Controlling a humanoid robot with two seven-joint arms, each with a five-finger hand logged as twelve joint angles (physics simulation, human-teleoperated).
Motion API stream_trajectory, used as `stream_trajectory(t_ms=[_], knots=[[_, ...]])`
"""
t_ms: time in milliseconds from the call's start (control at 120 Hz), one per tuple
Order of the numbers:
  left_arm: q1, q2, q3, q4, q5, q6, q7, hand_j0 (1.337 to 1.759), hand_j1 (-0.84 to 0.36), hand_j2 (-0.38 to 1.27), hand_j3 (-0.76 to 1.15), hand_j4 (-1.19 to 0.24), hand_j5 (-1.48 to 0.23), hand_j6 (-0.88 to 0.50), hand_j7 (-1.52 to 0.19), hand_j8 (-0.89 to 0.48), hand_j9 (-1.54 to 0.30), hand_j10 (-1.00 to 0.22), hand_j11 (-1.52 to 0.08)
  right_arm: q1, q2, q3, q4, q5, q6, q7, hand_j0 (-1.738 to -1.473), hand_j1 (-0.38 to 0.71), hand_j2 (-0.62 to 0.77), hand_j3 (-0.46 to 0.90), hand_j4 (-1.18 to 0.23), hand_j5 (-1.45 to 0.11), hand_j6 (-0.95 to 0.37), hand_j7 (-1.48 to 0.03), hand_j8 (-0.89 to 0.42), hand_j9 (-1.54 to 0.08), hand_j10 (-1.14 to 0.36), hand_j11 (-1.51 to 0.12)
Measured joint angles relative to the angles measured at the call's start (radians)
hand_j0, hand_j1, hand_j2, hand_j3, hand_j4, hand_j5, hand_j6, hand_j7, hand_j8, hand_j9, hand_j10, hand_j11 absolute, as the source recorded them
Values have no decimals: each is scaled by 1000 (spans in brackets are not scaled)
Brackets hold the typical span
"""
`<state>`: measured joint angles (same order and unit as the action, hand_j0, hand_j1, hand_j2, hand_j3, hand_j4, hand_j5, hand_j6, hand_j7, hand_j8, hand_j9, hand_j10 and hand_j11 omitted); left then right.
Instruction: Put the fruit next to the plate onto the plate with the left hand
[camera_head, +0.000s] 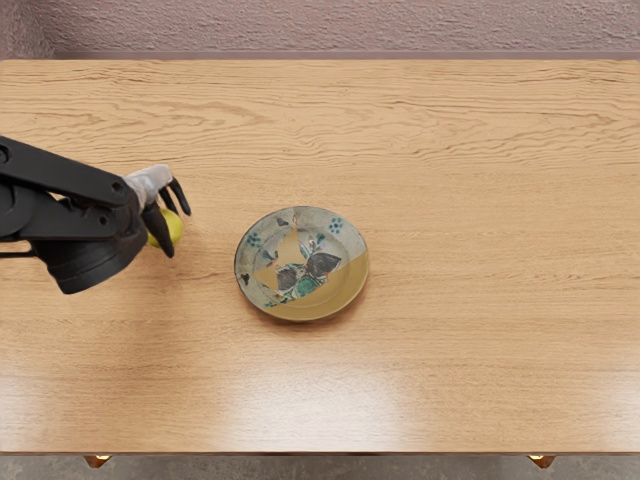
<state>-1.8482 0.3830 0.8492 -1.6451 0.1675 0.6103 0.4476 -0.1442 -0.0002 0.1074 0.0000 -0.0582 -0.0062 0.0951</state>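
Observation:
A small yellow-green fruit (173, 229) lies on the wooden table to the left of the plate, mostly hidden behind my left hand (163, 215). The hand's dark fingers curl around the fruit from above and from the left, touching it. The black left arm comes in from the picture's left edge. The round plate (345, 285), with a leaf pattern in green, black and ochre, sits near the table's middle, about a hand's width right of the fruit. Nothing lies on the plate.
The wooden table (450, 150) stretches wide around the plate. Its front edge runs along the bottom of the picture, its back edge near the top against a wall.

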Motion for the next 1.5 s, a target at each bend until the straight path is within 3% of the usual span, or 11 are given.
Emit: stream_trajectory(t_ms=[267, 475, 592, 775, 867, 1267, 1400, 1500], knots=[[-137, -20, 10, -63, -5, 0, 15, 1657, -301, 440, 0, -632, -848, -519, -838, -486, -841, -626, -837, 0, 0, 0, 0, 0, 0, 0, -1658, -301, -10, 0, -34, -49, -32, -50, -33, -49, -35, -49], [-231, -159, 6, -88, -14, 0, 24, 1658, -335, 539, 0, -620, -845, -514, -835, -479, -827, -613, -825, 0, 0, 0, 0, 0, 0, 0, -1658, -301, -10, 0, -34, -49, -32, -50, -33, -49, -35, -49], [-267, -240, -8, -90, -43, -1, 31, 1658, -334, 510, 0, -614, -845, -506, -834, -478, -822, -612, -821, 0, 0, 0, 0, 0, 0, 0, -1658, -301, -10, 0, -34, -49, -32, -50, -34, -49, -35, -49], [-276, -366, -45, -92, -95, -1, 38, 1658, -362, 569, 0, -600, -856, -496, -839, -466, -817, -599, -819, 0, 0, 0, 0, 0, 0, 0, -1658, -301, -10, 0, -34, -49, -32, -50, -34, -49, -35, -49], [-275, -383, -64, -92, -115, -2, 39, 1658, -374, 611, 0, -594, -862, -509, -843, -473, -818, -603, -821, 0, 0, 0, 0, 0, 0, 0, -1658, -301, -10, 0, -34, -49, -32, -50, -34, -49, -35, -49], [-234, -383, -118, -87, -142, 1, 43, 1658, -298, 471, 0, -609, -808, -549, -804, -505, -802, -610, -802, 0, 0, 0, 0, 0, 0, 0, -1658, -302, -10, 0, -34, -49, -32, -50, -34, -49, -35, -49], [-230, -383, -122, -83, -145, 1, 43, 1658, -266, 333, 0, -554, -732, -524, -730, -488, -727, -555, -727, 0, 0, 0, 0, 0, 0, 0, -1658, -302, -10, 0, -34, -49, -32, -50, -34, -49, -35, -49], [-228, -383, -129, -78, -146, 1, 44, 1658, -178, 230, 0, -465, -611, -447, -610, -424, -608, -466, -608, 0, 0, 0, 0, 0, 0, 0, -1658, -302, -10, 0, -34, -49, -32, -50, -34, -49, -35, -49]])
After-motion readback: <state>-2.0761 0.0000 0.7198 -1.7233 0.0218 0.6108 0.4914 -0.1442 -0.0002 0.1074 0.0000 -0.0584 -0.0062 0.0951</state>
